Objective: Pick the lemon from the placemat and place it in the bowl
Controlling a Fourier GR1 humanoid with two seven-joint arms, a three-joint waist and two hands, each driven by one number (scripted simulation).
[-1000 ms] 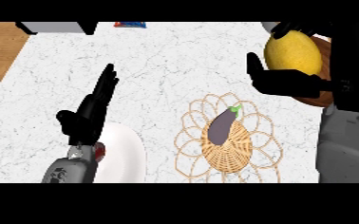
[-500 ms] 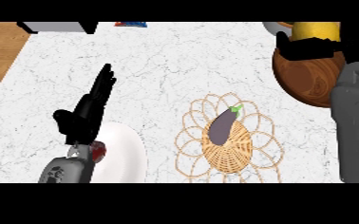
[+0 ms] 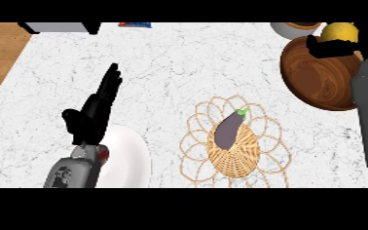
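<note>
The yellow lemon (image 3: 340,31) is at the top right, above the far rim of the brown wooden bowl (image 3: 316,75). My right hand (image 3: 329,47) is curled round the lemon's lower side and partly hides it. The woven placemat (image 3: 233,139) lies at the lower middle with a purple eggplant (image 3: 229,130) on it. My left hand (image 3: 93,108) rests open at the left, fingers straight and pointing up, away from all of these.
A white plate (image 3: 126,158) lies under my left wrist at the lower left. A grey cup or pot (image 3: 298,28) stands at the top right behind the bowl. A grey appliance (image 3: 61,27) and a small blue-red item (image 3: 135,25) sit along the back edge.
My right hand has carried the lemon up and to the right, from beside the bowl to its far rim. The bowl now shows more fully. The left hand has not moved.
</note>
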